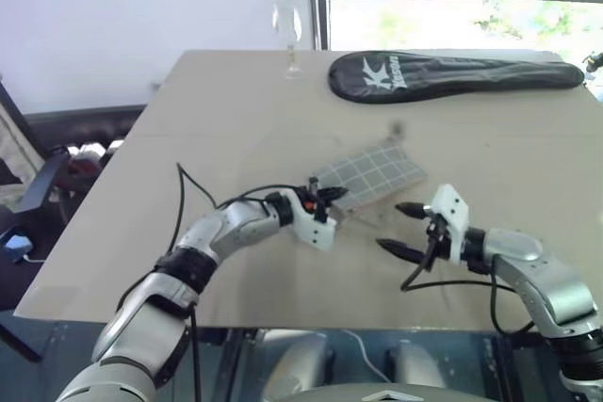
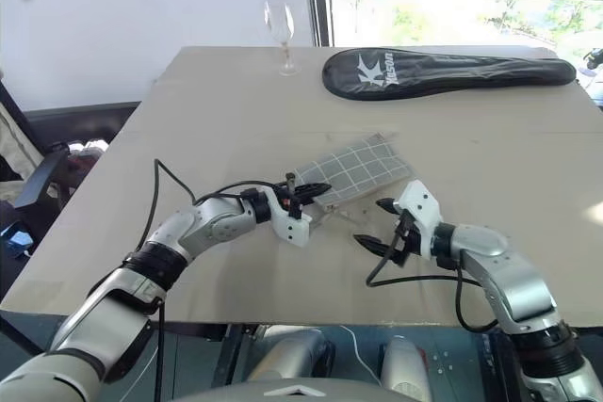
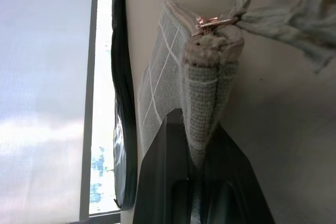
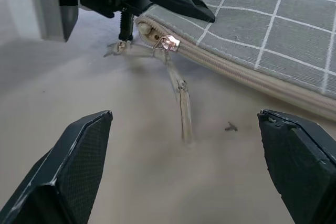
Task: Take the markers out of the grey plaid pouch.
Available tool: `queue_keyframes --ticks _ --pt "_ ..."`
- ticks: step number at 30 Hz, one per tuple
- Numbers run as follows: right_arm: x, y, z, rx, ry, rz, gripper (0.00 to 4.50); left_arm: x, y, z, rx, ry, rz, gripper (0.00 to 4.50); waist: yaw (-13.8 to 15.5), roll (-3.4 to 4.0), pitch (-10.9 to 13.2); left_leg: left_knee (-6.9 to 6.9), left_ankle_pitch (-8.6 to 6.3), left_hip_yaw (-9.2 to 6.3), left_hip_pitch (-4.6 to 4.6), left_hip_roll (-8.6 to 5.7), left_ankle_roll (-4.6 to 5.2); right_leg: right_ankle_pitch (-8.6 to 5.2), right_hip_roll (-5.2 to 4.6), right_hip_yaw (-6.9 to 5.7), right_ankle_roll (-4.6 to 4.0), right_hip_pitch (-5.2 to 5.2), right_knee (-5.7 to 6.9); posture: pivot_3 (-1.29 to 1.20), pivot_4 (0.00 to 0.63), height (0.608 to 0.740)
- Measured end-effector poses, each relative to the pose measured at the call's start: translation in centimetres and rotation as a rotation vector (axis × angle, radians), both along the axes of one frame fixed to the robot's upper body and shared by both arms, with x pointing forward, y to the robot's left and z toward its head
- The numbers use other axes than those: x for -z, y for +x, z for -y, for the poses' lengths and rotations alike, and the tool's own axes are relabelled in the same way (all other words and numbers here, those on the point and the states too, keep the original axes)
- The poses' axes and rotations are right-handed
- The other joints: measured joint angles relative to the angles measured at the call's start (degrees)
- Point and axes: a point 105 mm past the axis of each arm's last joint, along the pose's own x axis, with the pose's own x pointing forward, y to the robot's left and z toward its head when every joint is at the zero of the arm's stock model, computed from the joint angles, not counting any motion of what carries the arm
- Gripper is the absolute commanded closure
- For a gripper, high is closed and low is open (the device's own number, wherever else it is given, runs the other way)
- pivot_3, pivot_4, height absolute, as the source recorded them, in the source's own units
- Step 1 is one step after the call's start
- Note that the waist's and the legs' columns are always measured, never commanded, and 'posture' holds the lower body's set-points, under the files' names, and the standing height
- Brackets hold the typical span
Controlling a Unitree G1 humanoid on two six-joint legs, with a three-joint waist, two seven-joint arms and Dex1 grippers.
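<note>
The left gripper [image 1: 330,197] pinches the near corner of the flat grey plaid fabric pouch [image 1: 369,175] on the tan table [image 1: 236,110]. Its zip pull [image 4: 167,42], at that pinched corner, lies just ahead of the wide-open right gripper [image 1: 399,228], the likelier arm to unzip it.

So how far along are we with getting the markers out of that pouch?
Early. Done: the left gripper is shut on a corner of the grey plaid pouch. In hand: the right gripper is open, facing the zip pull. Left: the zip looks closed and no markers are out.
</note>
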Motion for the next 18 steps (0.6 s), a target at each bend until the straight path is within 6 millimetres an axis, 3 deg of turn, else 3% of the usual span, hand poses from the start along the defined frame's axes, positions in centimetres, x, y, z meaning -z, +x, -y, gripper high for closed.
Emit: queue_keyframes --ticks 3,7,13,18 --pt "0.5 0.3 -0.4 -0.010 -0.006 -0.014 0.00 -0.1 -0.2 0.1 -0.004 -0.004 0.001 4.44 0.02 -0.01 0.01 0.00 0.00 -0.06 -0.04 -0.13 0.00 -0.06 -0.08 0.02 0.08 -0.01 -0.03 0.00 0.150 0.740" --pt "1.3 0.6 -0.7 -0.021 -0.037 -0.035 1.69 -0.2 -0.4 0.1 -0.026 -0.017 -0.003 4.50 -0.05 -0.05 0.04 -0.03 -0.03 -0.06 -0.07 -0.18 0.03 -0.10 -0.12 0.04 0.13 -0.03 -0.06 0.00 0.150 0.740" --pt "0.6 0.9 -1.3 -0.046 -0.034 -0.012 4.41 -0.3 -0.8 1.0 -0.031 -0.057 -0.026 4.50 -0.07 -0.12 0.09 -0.06 -0.06 -0.09 -0.10 -0.19 0.07 -0.11 -0.15 0.03 0.14 -0.04 -0.09 0.00 0.150 0.740" --pt "0.9 0.9 -1.4 -0.051 -0.041 -0.019 4.41 -0.3 -1.0 1.3 -0.028 -0.063 -0.031 4.50 -0.15 -0.16 0.13 -0.09 -0.06 -0.08 -0.12 -0.20 0.06 -0.11 -0.15 0.05 0.14 -0.06 -0.12 0.00 0.150 0.740"
